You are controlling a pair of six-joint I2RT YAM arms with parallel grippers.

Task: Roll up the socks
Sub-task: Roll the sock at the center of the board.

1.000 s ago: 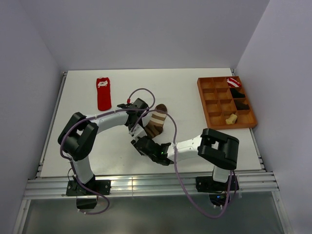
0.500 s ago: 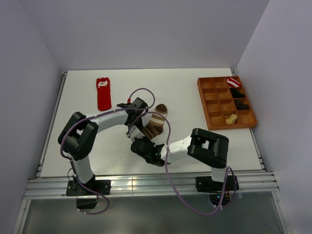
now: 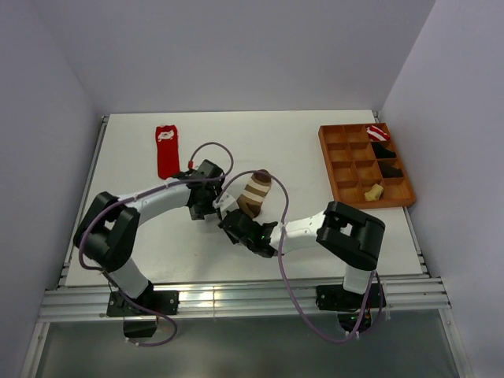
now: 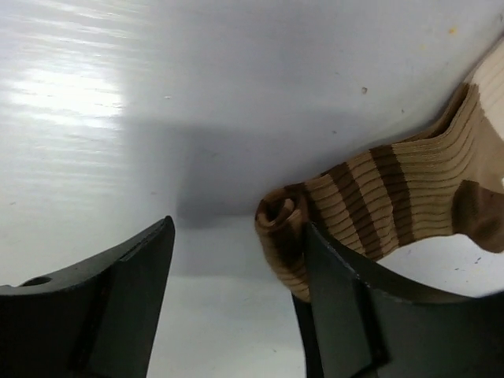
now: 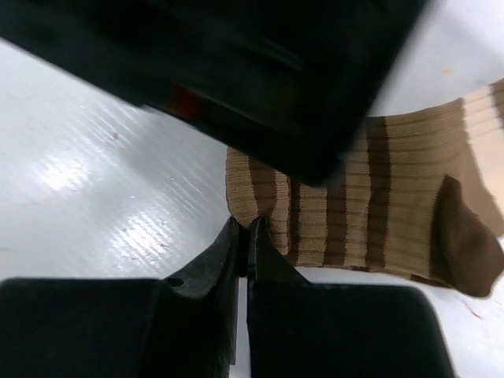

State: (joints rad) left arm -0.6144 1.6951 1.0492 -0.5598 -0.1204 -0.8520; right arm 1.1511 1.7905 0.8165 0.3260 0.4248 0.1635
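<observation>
Table (image 3: pixel 299 142): white, boxed in by pale grey walls (image 3: pixel 236 55).
Left gripper (image 4: pixel 236 236): low, spread wide beside striped sock (image 4: pixel 378 197).
Right gripper (image 5: pixel 246 232): clenched, seemingly nipping the sock's edge.

The left arm (image 3: pixel 157 197) and right arm (image 3: pixel 303 230) share one build: white tubular links between bulky black joint housings, on black bases (image 3: pixel 138 303). A thin purple cable (image 3: pixel 206 146) loops loosely along each. The left end effector (image 4: pixel 236 299) has broad matte-black fingers (image 4: pixel 118 291), one with a small hole; the right end effector (image 5: pixel 246 252) is black too.
</observation>
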